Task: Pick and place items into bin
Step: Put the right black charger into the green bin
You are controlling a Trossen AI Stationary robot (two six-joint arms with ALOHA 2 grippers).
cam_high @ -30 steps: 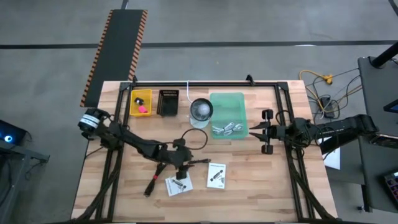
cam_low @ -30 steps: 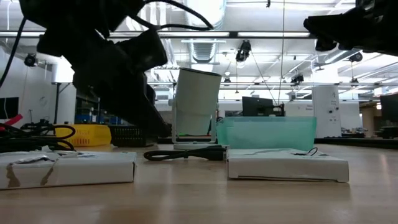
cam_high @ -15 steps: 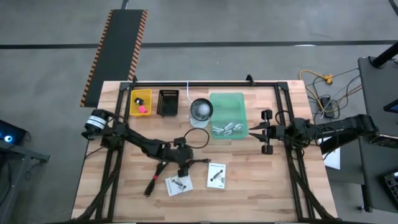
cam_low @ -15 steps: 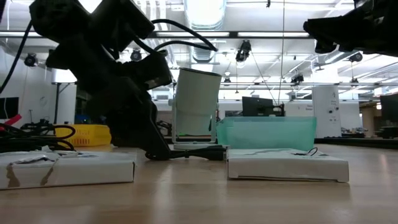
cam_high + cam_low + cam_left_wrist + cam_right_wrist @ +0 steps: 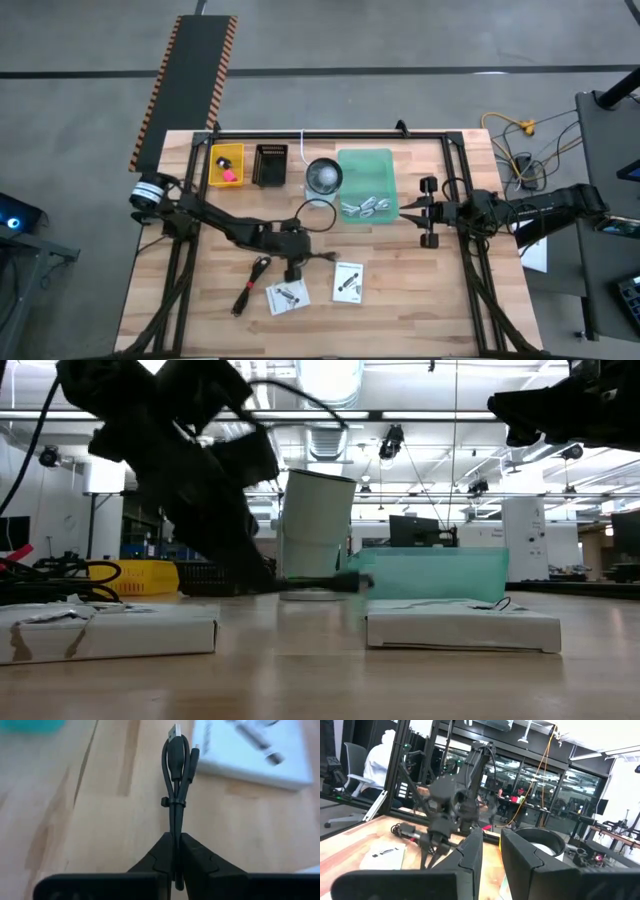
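A bundled black cable (image 5: 175, 775) sticks out from my left gripper (image 5: 173, 840), which is shut on it at mid-table (image 5: 297, 260). Its plugs (image 5: 174, 731) point away from the fingers. The green bin (image 5: 367, 165) stands at the far middle with silver metal pieces (image 5: 365, 208) inside. Two white packets (image 5: 288, 296) (image 5: 348, 280) lie flat near the front. A black cable bundle with a red strap (image 5: 248, 288) lies left of them. My right gripper (image 5: 410, 210) hovers right of the bin, its fingers (image 5: 470, 855) slightly apart with nothing between them. My left gripper pinches the cable bundle's looped end (image 5: 174, 827), opposite the plugs, between its two fingers. The fingers slant down from the table's left and lie along the bundle. In the low view the cable (image 5: 320, 584) sits about level, just above the tabletop.
A yellow box (image 5: 226, 165), a black box (image 5: 270, 165) and a white round container (image 5: 323, 177) stand in a row left of the bin. A black frame (image 5: 330, 135) runs round the table. Bare wood lies between the packets and the bin.
My left gripper has come down on the black cable, taken hold of it and raised it a little. The cable lay on the table before and now hangs just above it, shifted slightly toward the bin.
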